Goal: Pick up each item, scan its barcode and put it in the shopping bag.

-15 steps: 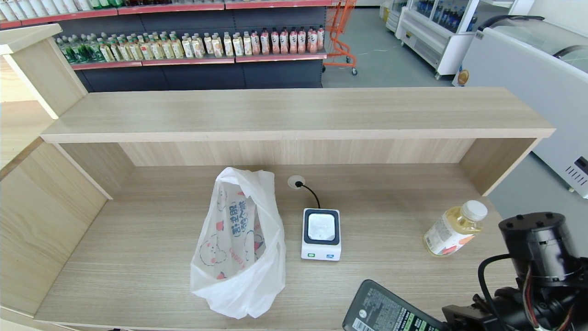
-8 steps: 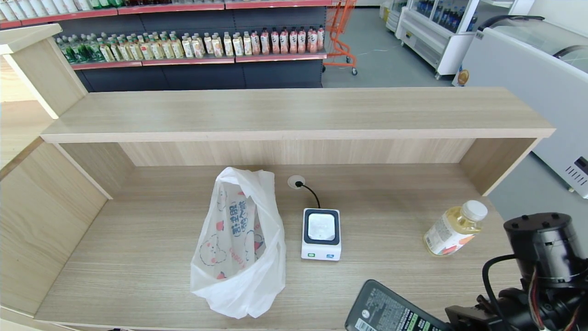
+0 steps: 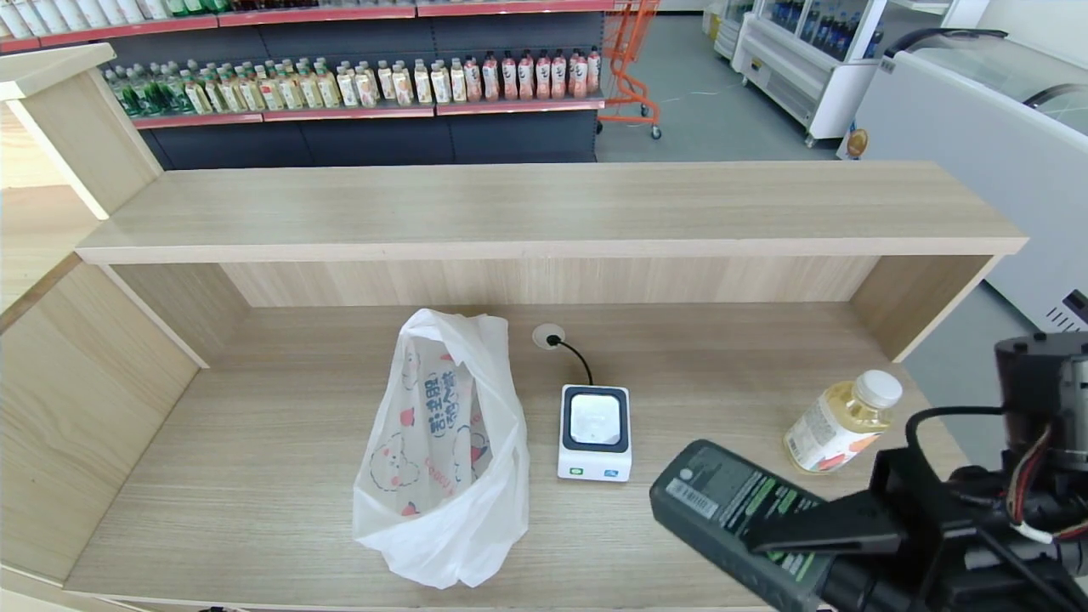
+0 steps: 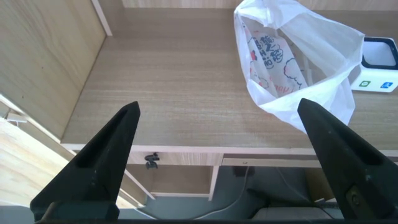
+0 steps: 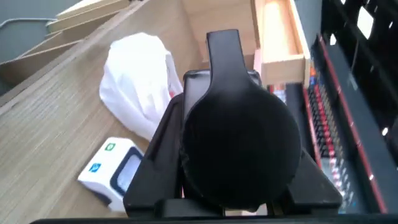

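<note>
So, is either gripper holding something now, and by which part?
The right gripper holds the dark packet by its end nearer the robot. The left gripper is open, holding nothing.

drinks shelf (image 3: 357,85) | orange cart (image 3: 630,44) | chest freezer (image 3: 977,136) | wooden counter (image 3: 544,204)

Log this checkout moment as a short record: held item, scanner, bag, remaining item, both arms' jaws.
held item: dark packet in the right gripper, jaws shut on it, above the counter, right of the scanner, not over it
packet label: white sticker faces up
scanner: on the counter, beside the shopping bag
shopping bag: open-topped, with print on it
remaining item: bottle on the counter's right end, untouched
left gripper: jaws open, empty, above the counter's near edge
</note>
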`<state>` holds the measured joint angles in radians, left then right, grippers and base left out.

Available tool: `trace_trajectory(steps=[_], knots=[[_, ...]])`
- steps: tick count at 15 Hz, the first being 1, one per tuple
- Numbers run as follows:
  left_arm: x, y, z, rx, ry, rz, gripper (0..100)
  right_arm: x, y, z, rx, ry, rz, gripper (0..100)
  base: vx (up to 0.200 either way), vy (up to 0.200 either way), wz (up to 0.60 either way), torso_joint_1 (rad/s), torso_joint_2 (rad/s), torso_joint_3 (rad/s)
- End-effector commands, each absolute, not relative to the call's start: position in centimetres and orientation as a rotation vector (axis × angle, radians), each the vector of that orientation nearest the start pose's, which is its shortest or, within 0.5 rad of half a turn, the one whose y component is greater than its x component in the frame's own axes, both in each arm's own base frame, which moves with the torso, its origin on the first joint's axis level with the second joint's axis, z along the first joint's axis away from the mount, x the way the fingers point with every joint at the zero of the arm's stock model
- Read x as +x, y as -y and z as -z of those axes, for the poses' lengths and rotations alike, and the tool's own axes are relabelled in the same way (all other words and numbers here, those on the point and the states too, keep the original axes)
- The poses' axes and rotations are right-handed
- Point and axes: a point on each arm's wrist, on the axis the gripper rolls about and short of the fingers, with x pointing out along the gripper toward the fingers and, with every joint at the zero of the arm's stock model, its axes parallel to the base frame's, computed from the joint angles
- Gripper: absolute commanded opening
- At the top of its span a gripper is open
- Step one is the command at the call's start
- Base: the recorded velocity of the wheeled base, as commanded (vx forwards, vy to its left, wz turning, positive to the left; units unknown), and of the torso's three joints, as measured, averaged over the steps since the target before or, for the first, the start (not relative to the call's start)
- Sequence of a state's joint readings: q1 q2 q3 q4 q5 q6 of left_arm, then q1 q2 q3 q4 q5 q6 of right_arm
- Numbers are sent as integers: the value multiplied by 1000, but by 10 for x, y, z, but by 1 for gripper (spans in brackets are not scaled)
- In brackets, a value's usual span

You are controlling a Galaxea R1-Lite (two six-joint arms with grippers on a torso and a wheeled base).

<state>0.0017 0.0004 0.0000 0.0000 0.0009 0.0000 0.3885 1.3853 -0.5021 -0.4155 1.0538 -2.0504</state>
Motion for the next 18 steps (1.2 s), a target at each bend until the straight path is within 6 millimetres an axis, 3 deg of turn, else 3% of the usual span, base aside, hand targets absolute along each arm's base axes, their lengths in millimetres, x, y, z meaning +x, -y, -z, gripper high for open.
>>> trace_trajectory(steps=[1, 3, 5, 8, 10, 11, 13, 15, 18], knots=[[-23, 0, -75, 0, 0, -3, 100, 175, -40, -192, -1383, 757, -1066, 0, 0, 0, 0, 0, 0, 0], [-23, 0, -75, 0, 0, -2, 100, 168, -1, -193, -1319, 571, -929, 0, 0, 0, 0, 0, 0, 0], [-23, 0, -75, 0, 0, -3, 100, 162, -2, -177, -1104, 427, -1010, 0, 0, 0, 0, 0, 0, 0], [-23, 0, -75, 0, 0, -3, 100, 179, 1, -194, -760, 182, -960, 0, 0, 0, 0, 0, 0, 0], [-23, 0, -75, 0, 0, -3, 100, 193, -17, -204, -274, -98, -928, 0, 0, 0, 0, 0, 0, 0], [-23, 0, -75, 0, 0, -3, 100, 196, -21, -205, -148, -170, -897, 0, 0, 0, 0, 0, 0, 0], [-23, 0, -75, 0, 0, -3, 100, 215, -40, -192, 237, -422, -756, 0, 0, 0, 0, 0, 0, 0], [-23, 0, -75, 0, 0, -3, 100, 239, -58, -172, 488, -562, -645, 0, 0, 0, 0, 0, 0, 0], [-23, 0, -75, 0, 0, -3, 100, 271, -95, -145, 589, -597, -573, 0, 0, 0, 0, 0, 0, 0]])
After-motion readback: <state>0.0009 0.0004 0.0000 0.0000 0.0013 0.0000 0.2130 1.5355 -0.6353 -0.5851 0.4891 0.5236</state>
